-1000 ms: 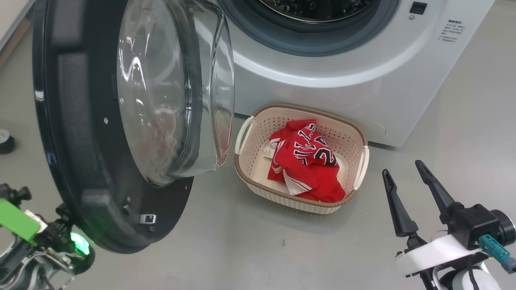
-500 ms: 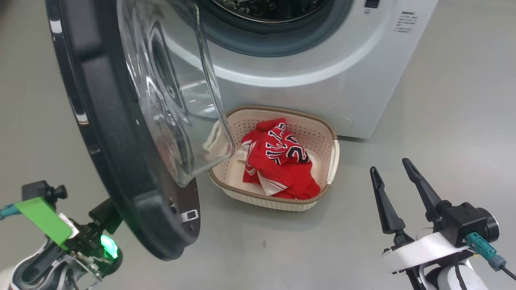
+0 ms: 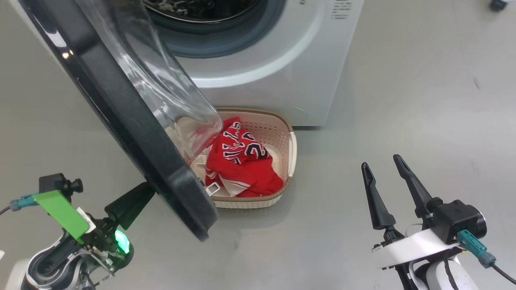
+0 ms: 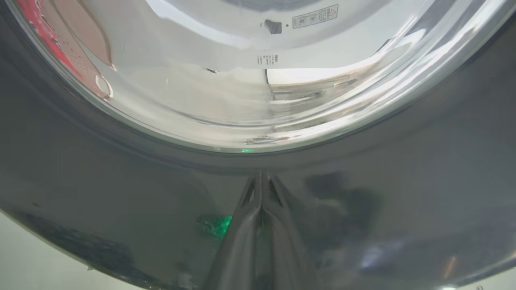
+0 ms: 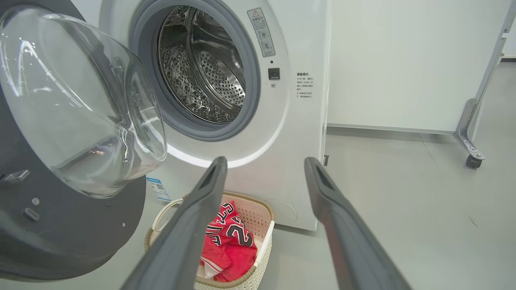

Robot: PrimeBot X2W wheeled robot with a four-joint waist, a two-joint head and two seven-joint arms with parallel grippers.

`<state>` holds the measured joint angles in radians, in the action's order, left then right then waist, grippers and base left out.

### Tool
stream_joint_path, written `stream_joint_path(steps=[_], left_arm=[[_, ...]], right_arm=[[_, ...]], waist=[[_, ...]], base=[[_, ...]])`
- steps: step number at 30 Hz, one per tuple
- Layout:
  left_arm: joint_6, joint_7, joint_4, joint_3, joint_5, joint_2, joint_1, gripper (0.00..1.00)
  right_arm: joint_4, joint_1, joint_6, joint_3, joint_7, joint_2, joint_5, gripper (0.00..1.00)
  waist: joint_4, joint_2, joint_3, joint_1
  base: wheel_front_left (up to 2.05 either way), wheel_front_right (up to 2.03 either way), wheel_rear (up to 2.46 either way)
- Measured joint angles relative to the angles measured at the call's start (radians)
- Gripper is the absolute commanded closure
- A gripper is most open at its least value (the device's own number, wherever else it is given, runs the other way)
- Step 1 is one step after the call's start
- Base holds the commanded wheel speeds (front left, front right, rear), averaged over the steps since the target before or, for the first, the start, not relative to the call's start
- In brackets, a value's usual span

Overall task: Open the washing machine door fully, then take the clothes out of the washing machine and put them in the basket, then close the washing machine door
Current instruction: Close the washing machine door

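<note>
Red clothes [image 3: 242,169] are lying in basket [image 3: 293,151]; closed, empty left gripper [image 4: 261,181] is touching washing machine door [image 3: 121,117] ahead; closing pending.

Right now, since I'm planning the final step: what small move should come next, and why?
Probably push the washing machine door toward the washing machine with the shut left gripper, set against its black rim: the clothes lie in the basket and the drum looks empty.
</note>
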<state>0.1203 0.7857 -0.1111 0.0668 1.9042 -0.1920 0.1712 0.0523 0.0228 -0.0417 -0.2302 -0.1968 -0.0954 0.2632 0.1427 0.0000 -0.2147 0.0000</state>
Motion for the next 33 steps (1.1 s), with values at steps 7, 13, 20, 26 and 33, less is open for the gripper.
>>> stream_joint_path(steps=[7, 13, 20, 26, 33], left_arm=[[0.000, -0.022, -0.021, -0.002, -0.005, 0.016, 0.039, 1.00], [0.000, -0.048, -0.040, -0.014, -0.010, 0.020, 0.078, 1.00], [-0.001, -0.081, -0.062, -0.033, -0.016, 0.019, 0.133, 1.00], [-0.019, -0.113, -0.072, -0.045, -0.043, 0.019, 0.215, 1.00], [-0.036, -0.144, -0.086, -0.060, -0.074, 0.009, 0.296, 1.00]], right_arm=[[-0.018, -0.024, -0.001, -0.010, -0.012, 0.003, 0.000, 0.00], [-0.033, -0.042, -0.002, -0.023, -0.026, 0.012, 0.000, 0.00], [-0.040, -0.059, -0.003, -0.030, -0.035, 0.019, 0.000, 0.00], [-0.042, -0.080, -0.009, -0.036, -0.044, 0.028, 0.001, 0.00], [-0.049, -0.103, -0.010, -0.045, -0.046, 0.034, 0.015, 0.00]], waist=[[-0.089, 0.0000, -0.011, 0.0000], [-0.167, 0.0000, -0.024, 0.0000], [-0.253, 0.0000, -0.043, 0.0000], [-0.323, 0.0000, -0.077, 0.0000], [-0.382, 0.0000, -0.125, 0.0001]], base=[[0.00, 0.00, 0.00], [0.00, 0.00, 0.00], [0.00, 0.00, 0.00], [0.00, 0.00, 0.00], [0.00, 0.00, 0.00]])
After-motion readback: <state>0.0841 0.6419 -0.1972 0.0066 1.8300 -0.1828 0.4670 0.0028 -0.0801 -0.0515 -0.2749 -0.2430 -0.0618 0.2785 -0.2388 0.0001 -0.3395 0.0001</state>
